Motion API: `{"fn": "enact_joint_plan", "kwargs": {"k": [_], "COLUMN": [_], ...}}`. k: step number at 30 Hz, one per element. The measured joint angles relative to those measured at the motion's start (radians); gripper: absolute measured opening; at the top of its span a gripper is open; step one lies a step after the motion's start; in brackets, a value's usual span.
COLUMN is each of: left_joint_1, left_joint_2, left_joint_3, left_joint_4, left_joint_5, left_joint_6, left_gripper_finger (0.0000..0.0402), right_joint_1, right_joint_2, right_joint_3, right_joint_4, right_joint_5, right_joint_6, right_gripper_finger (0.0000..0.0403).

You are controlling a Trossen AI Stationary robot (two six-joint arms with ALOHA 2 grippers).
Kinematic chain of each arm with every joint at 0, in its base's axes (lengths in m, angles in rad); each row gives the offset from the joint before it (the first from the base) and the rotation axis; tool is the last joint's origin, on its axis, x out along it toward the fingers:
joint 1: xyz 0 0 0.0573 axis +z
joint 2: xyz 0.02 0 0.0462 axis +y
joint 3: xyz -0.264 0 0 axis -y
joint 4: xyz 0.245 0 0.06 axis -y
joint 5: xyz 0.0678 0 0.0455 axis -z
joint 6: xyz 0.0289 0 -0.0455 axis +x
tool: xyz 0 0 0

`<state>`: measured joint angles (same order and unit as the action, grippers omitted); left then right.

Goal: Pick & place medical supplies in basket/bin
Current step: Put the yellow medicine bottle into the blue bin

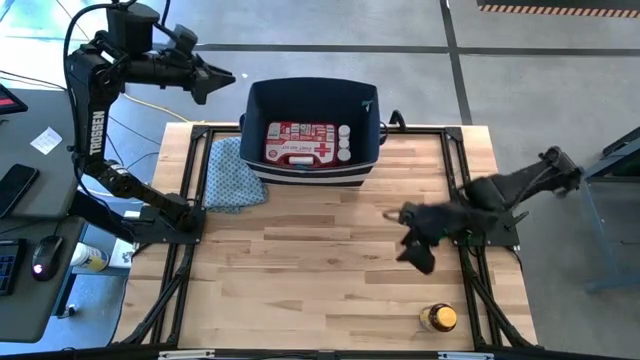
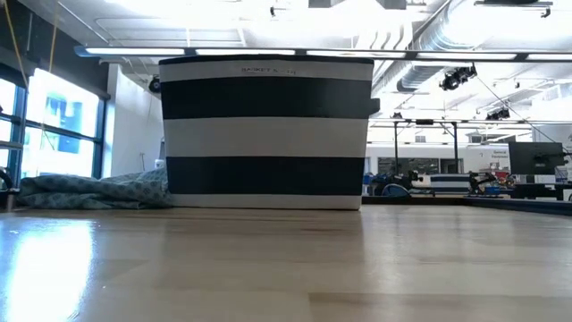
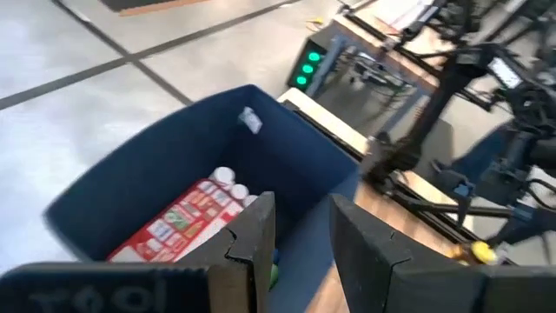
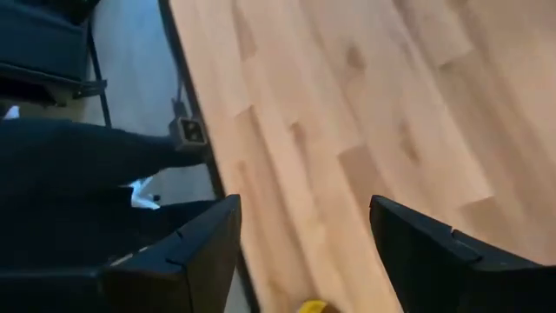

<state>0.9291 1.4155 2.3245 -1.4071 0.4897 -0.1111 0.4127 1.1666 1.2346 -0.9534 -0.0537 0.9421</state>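
Navy bin [image 1: 312, 135] stands at far edge of wooden surface [image 1: 320, 280], red first-aid kit [image 1: 300, 144] flat inside beside small white bottles [image 1: 345, 142]. Patterned cloth [image 1: 232, 172] lies bunched just left of bin, touching its wall. Left pincer [image 3: 300, 239] hangs high over bin's left rim, fingers parted, nothing between them. Right pincer [image 4: 304, 248] hovers above surface's right side, jaws spread wide, empty. Yellow-capped amber bottle [image 1: 438, 318] lies alone near front right edge, well apart from bin.
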Motion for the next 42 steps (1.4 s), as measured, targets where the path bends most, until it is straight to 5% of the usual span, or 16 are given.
{"fn": "enact_joint_plan", "kwargs": {"k": [6,16,23,31,42], "left_joint_1": [0.000,0.000,0.000,0.000,0.000], "left_joint_2": [-0.005,-0.022,-0.032,-0.034,-0.033], "left_joint_3": [0.000,0.000,0.000,0.000,0.000], "left_joint_4": [-0.002,-0.043,-0.130,-0.166,-0.164], "left_joint_5": [0.090,0.183,0.173,0.044,-0.118], "left_joint_6": [0.006,0.065,0.131,0.035,-0.107], "left_gripper_finger": [0.0144,0.0144,0.0144,0.0144,0.0144], "right_joint_1": [0.145,0.299,0.378,0.555,0.681], "right_joint_2": [0.027,0.178,0.256,0.260,0.265], "right_joint_3": [0.003,0.020,0.175,0.190,0.190], "right_joint_4": [0.007,0.184,-0.097,-0.300,-0.252], "right_joint_5": [-0.025,-0.113,-0.105,0.001,0.189], "right_joint_6": [0.219,0.282,0.199,0.139,-0.016], "right_gripper_finger": [0.0245,0.0245,0.0245,0.0245,0.0245]}}
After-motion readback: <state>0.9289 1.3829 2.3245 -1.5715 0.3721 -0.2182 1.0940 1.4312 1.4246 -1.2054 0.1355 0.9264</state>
